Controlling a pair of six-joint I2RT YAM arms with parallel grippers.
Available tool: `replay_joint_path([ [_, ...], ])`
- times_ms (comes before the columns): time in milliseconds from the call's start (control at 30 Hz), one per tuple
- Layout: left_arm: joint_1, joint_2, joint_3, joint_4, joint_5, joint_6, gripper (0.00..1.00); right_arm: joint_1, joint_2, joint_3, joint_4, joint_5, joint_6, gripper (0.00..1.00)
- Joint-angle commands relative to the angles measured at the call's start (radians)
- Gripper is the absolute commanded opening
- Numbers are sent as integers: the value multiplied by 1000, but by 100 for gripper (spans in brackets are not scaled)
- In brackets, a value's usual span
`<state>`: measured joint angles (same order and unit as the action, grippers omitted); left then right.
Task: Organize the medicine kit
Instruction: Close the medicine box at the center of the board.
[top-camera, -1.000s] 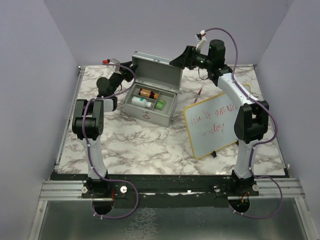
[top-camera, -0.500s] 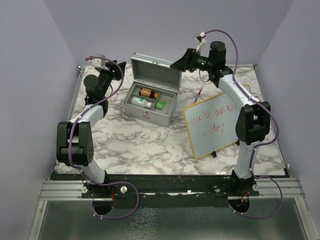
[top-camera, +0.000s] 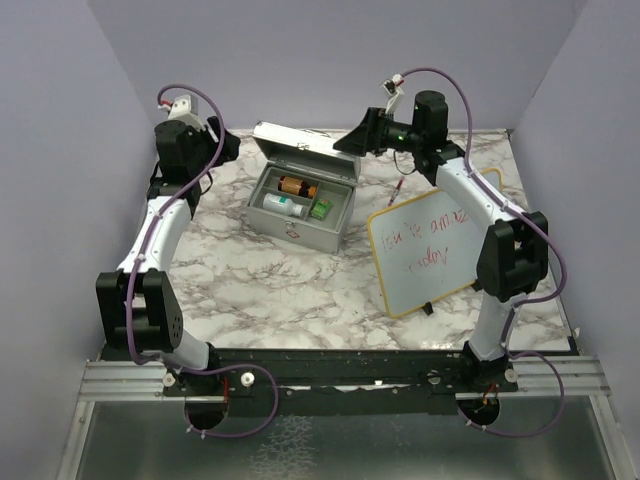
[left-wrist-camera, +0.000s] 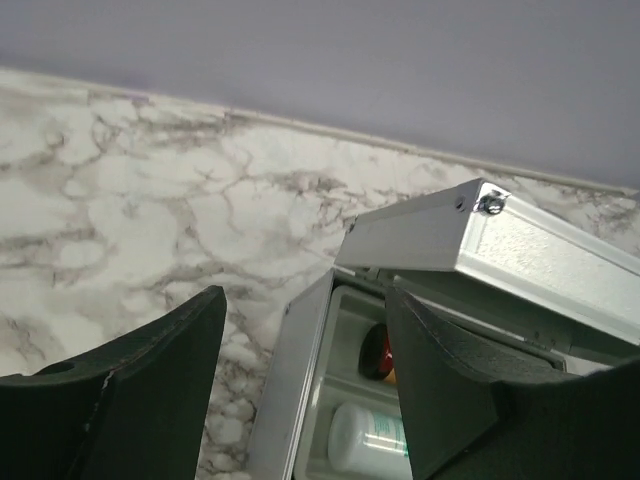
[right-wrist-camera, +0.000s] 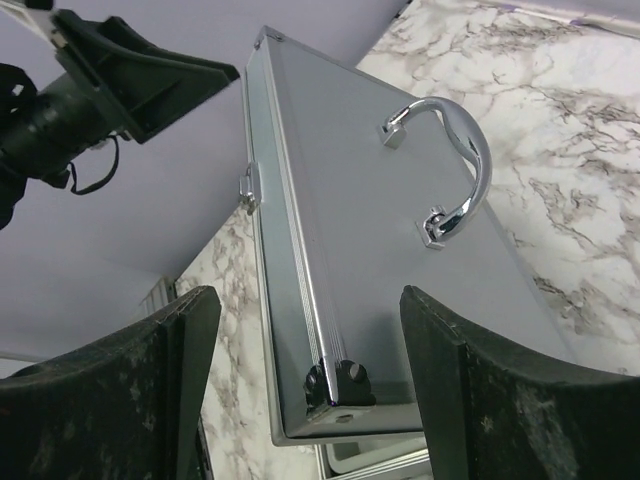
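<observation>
The medicine kit (top-camera: 300, 215), a grey metal box, stands mid-table with its lid (top-camera: 305, 155) tipped partway forward over it. Inside lie an amber bottle (top-camera: 297, 185), a white bottle (top-camera: 283, 205) and a small green item (top-camera: 320, 209). My left gripper (top-camera: 222, 145) hovers open to the left of the box, clear of it; the left wrist view has the box wall (left-wrist-camera: 290, 400) and white bottle (left-wrist-camera: 370, 440) beyond the gripper (left-wrist-camera: 303, 295). My right gripper (top-camera: 345, 140) is open at the lid's right end; the lid (right-wrist-camera: 380, 250) with its loop handle (right-wrist-camera: 455, 160) lies between the gripper (right-wrist-camera: 308, 300) fingers.
A wood-framed whiteboard (top-camera: 430, 245) with red writing leans at the right of the marble table (top-camera: 280, 290). A red pen (top-camera: 400, 186) lies behind it. Purple walls close in the left, back and right sides.
My left arm has swung back and up to the left, away from the box, with its jaws wider apart. The lid has tipped forward over the box. The right gripper shifted slightly toward me.
</observation>
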<state>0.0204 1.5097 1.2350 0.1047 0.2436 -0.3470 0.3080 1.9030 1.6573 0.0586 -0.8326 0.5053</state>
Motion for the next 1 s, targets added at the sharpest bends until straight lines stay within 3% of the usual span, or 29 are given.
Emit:
replay_joint_path([
  [0,3,-34,-40,-224,-96,-95,67,10,-51,21,-43,-12,4,79],
  [200,5,-122,-157,-195,-195,-251,68,10,-97,9,-121,63,-36,80],
  [367,8,-85,-89,-310,-259,-274,71,18,-110,9,-171,95,-54,80],
  [500,9,-92,-86,-326,-158,-247,72,32,-127,21,-246,168,-96,83],
  [600,7,-127,-138,-319,-159,-248,70,42,-139,27,-297,229,-113,99],
  [967,-3,-216,-303,-309,-26,-232,70,158,-189,48,-435,464,-208,99],
])
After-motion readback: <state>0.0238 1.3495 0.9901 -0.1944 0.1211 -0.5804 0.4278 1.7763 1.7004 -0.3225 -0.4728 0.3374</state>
